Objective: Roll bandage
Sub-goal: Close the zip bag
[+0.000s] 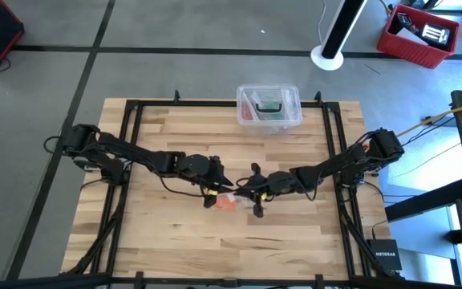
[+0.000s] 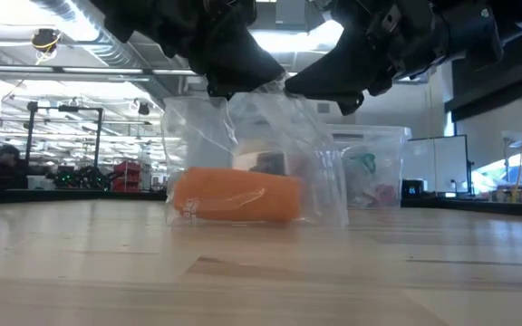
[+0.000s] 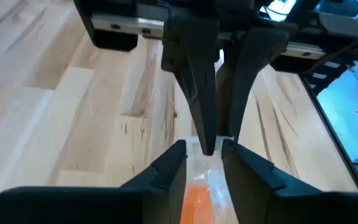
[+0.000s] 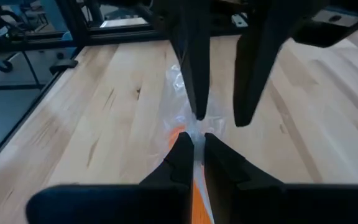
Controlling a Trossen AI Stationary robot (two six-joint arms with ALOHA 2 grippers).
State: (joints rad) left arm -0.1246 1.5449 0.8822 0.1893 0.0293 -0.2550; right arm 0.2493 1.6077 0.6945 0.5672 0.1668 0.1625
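**Right gripper pinching a clear bag with the rolled bandage inside**

Meeting at the table's middle: left gripper and right gripper, tips nearly touching. Only the right one clenched on the top edge of a clear plastic bag, as seen from the low view. Held up that way probably to keep the bag upright, or to pull its mouth apart. Lying at the bag's bottom on the wooden table: the bandage, already a short orange cylinder, on its side. Some pale and dark object behind it, too unclear to name. At the far edge, well apart: a clear plastic box, lidded, holding green and reddish items.
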